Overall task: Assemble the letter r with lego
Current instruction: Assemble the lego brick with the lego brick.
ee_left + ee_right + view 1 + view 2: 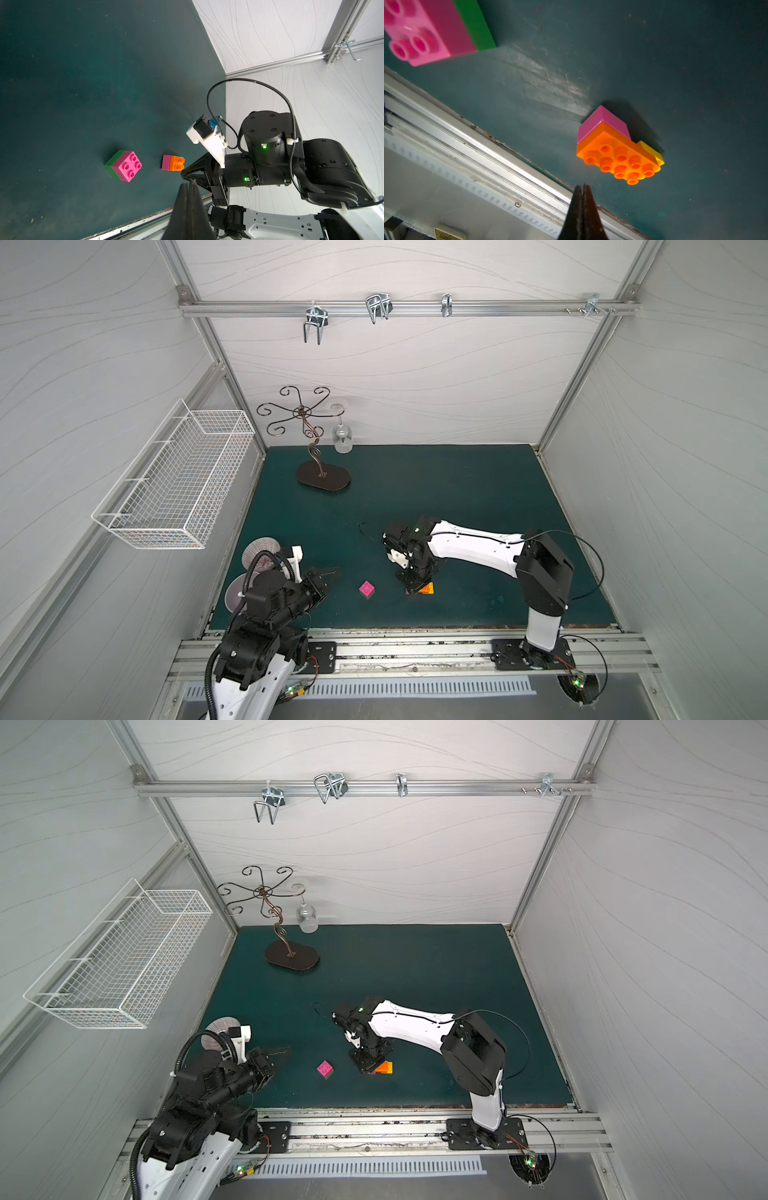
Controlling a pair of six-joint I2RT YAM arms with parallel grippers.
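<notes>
Two lego pieces lie on the green mat (457, 489). A magenta brick on a green one (367, 589) (325, 1069) (124, 166) sits left of centre near the front. To its right lies an orange rectangle (618, 158) (427, 588) (385, 1067) joined to a magenta brick (602, 122) and a yellow one (652, 151), studs facing up. My right gripper (582, 187) (412, 590) points down just beside the orange piece, shut and holding nothing. My left gripper (192, 182) (336, 570) hovers left of the magenta-green stack, shut and empty.
A metal glass rack (322, 477) with a hanging wine glass (342, 435) stands at the back left. A white wire basket (178, 477) hangs on the left wall. Round discs (259, 556) lie behind the left arm. The metal rail (415, 643) runs along the mat's front edge.
</notes>
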